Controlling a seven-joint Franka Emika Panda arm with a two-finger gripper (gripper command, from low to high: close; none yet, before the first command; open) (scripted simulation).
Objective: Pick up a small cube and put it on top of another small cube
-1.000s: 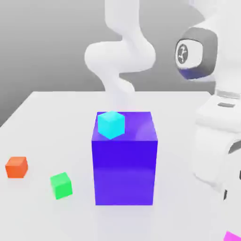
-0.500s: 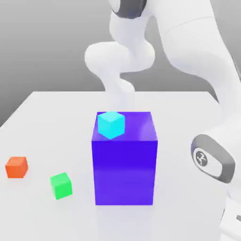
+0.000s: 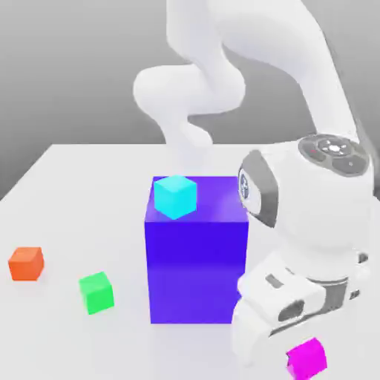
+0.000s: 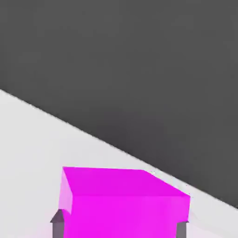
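Note:
The small magenta cube (image 3: pixel 306 358) is low over the table at the front of the exterior view's right, just under my white hand (image 3: pixel 286 304). In the hand view this magenta cube (image 4: pixel 125 204) lies between the two dark fingertips (image 4: pixel 58 223), which press against its opposite sides, so my gripper (image 4: pixel 120 228) is shut on it. A small cyan cube (image 3: pixel 175 197) rests on top of the big blue-violet block (image 3: pixel 197 260). A small green cube (image 3: pixel 97 292) and a small orange cube (image 3: pixel 26 263) lie on the table at the exterior view's left.
The blue-violet block stands tall in the middle of the white table (image 3: pixel 89 171), right beside my hand. The arm's white links (image 3: pixel 312 200) curve over the block's right side. The table's edge (image 4: pixel 116 148) meets a dark background close behind the held cube.
The arm has swung round and toward the exterior view's left. The magenta cube has shifted left from the bottom right corner, carried between the fingers. The other cubes have not moved.

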